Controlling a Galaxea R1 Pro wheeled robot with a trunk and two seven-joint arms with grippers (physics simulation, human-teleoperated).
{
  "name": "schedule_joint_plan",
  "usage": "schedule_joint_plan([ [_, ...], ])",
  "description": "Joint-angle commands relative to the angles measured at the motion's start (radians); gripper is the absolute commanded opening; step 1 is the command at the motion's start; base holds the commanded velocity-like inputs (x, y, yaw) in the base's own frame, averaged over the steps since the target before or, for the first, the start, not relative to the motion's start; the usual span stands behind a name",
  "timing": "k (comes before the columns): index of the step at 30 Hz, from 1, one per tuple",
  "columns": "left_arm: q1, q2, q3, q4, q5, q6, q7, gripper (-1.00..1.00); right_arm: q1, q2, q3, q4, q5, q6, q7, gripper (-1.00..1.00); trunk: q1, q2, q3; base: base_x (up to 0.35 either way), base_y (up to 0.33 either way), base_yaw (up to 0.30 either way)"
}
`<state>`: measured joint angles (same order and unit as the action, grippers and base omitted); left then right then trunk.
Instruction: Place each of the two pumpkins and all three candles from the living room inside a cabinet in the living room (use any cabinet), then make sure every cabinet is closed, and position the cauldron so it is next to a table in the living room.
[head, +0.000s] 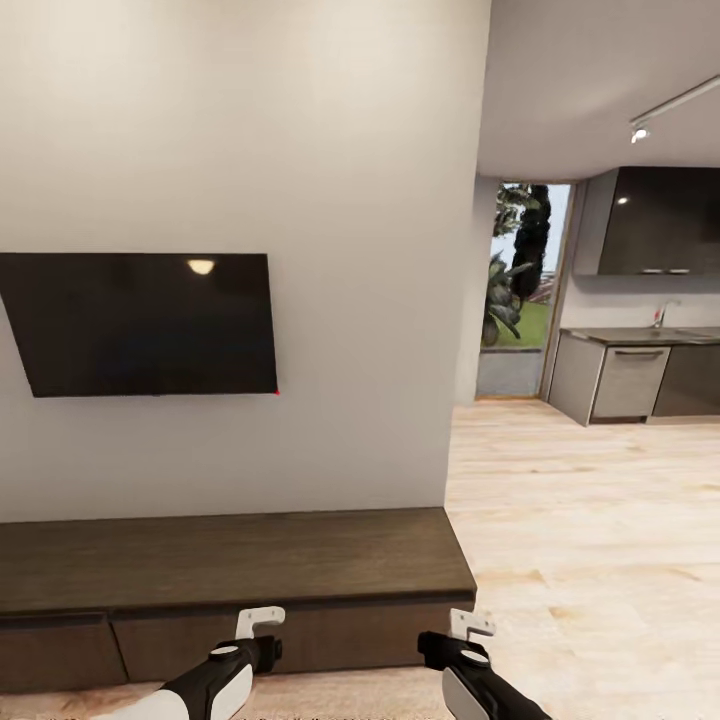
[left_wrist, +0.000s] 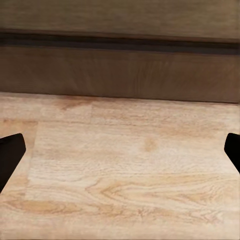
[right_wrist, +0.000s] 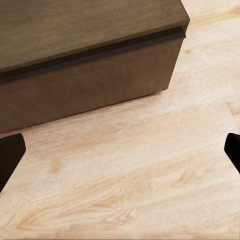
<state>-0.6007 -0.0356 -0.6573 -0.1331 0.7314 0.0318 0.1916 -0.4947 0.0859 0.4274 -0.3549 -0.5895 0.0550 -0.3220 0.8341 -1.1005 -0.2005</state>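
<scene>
Long low dark-brown wood cabinet (head: 230, 575) sits against the pale wall (head: 350, 200), right under the flat black wall-mounted television (head: 140, 322). Light wood plank floor (head: 590, 540) runs in front of it and off to the right, back toward the grey kitchen counter units (head: 625, 380) beyond.

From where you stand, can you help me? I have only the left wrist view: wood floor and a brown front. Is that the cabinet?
Observer: Yes. In the head view it is the long dark cabinet under a wall television.
Operator: Is any drawer open?
Observer: The fronts I see sit flush, with nothing on top.
Operator: Where is the right gripper?
Observer: The right gripper hangs open near the cabinet's end corner; the left gripper is open too.
</scene>
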Motion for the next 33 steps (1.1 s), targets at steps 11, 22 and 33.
schedule_joint_plan([
  [11, 0.005, 0.0, -0.008, -0.002, 0.006, 0.003, 0.006, 1.0, -0.001, -0.002, 0.008, -0.001, -0.004, 0.006, 0.022, 1.0, -0.042, 0.076, 0.015, 0.0, 0.0, 0.0],
  [22, 0.006, 0.0, -0.01, -0.002, 0.005, 0.003, 0.006, 1.0, -0.001, -0.002, 0.009, 0.0, -0.003, 0.006, 0.023, 1.0, -0.084, 0.153, 0.031, 0.0, 0.0, 0.0],
  [33, 0.006, 0.0, -0.011, -0.002, 0.005, 0.002, 0.006, 1.0, -0.001, -0.002, 0.009, -0.001, -0.003, 0.006, 0.023, 1.0, -0.127, 0.23, 0.048, 0.0, 0.0, 0.0],
])
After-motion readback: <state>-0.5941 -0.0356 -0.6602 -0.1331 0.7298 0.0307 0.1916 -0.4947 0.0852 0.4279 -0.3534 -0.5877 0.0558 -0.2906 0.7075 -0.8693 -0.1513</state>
